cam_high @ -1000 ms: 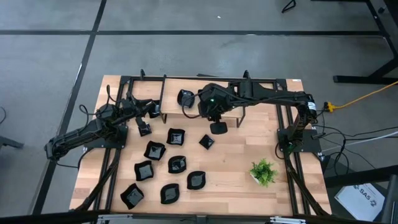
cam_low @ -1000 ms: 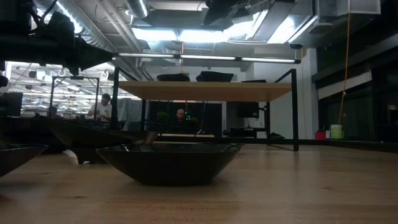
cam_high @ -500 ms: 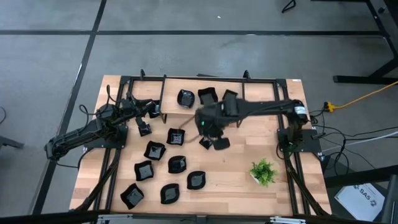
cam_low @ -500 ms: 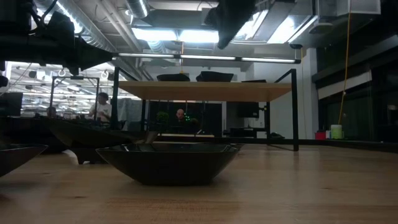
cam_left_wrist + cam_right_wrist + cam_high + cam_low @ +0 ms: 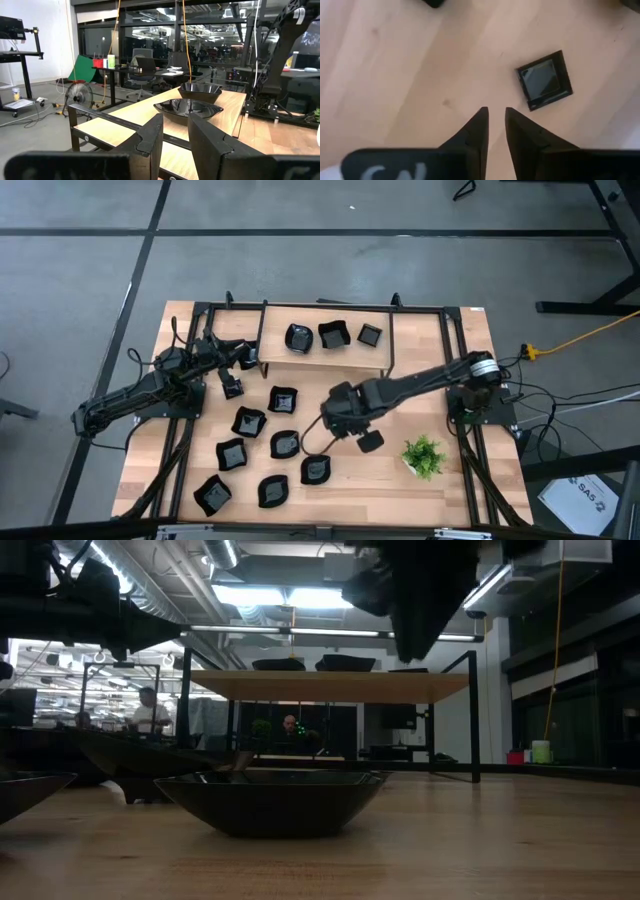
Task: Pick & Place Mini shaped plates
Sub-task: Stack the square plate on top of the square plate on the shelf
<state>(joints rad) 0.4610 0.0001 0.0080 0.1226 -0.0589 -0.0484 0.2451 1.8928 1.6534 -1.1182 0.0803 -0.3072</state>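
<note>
- Over mid-bench, right gripper (image 5: pixel 495 111) hanging above bare wood, fingers parted by only a narrow slit, nothing between them.
- Just ahead of those fingertips, apart from them, one small square plate (image 5: pixel 544 80) lying flat on the bench (image 5: pixel 440 490), glossy well facing up.
- Seen from overhead, right gripper (image 5: pixel 340 412) poised among the scattered mini shaped plates, its arm stretched across from the right-hand side of the bench.
- Around it on the wood, loose black plates: one toward the shelf (image 5: pixel 283 399), one beside the gripper (image 5: pixel 285 444), one nearer the front (image 5: pixel 316 470), more spread to the front left (image 5: pixel 232 454).
- At the back, on a raised wooden shelf (image 5: pixel 270 345), three plates in a row: rounded (image 5: pixel 297 337), square (image 5: pixel 332 335), smaller square (image 5: pixel 370 334).
- At the left end of that shelf, left gripper (image 5: pixel 175 122) waiting, fingers clearly apart and empty, facing along the shelf and two of its plates (image 5: pixel 189 106).
- Near the right front of the bench, small green potted plant (image 5: pixel 423 455), well clear of the plates.
- From bench height, wide dark plate (image 5: pixel 275 802) filling the foreground; beyond the shelf, two people (image 5: pixel 150 712) in the room behind.
</note>
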